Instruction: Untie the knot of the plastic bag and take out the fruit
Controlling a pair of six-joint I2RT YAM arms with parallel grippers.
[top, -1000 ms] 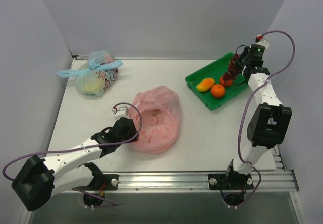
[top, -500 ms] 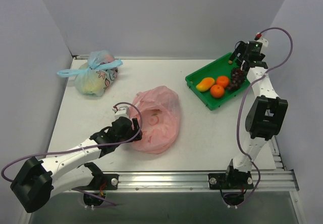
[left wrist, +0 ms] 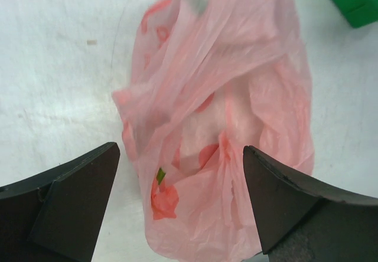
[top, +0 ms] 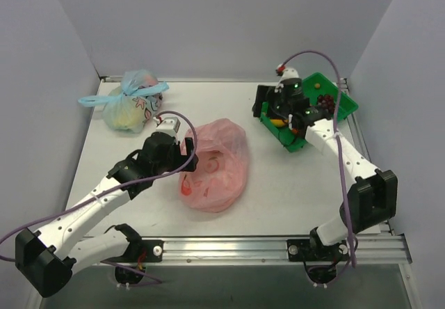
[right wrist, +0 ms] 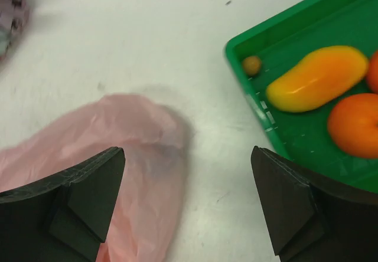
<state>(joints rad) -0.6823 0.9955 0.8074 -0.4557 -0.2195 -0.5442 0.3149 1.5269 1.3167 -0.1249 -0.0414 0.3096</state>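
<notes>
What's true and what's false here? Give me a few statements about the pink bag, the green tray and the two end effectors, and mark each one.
1. The mango lies in the green tray. True.
2. The right end effector grips the mango. False: it is open and empty, over the table.
3. The left end effector is open over the pink bag. True.
4. The pink bag lies in the green tray. False: it lies on the table, apart from the tray.
</notes>
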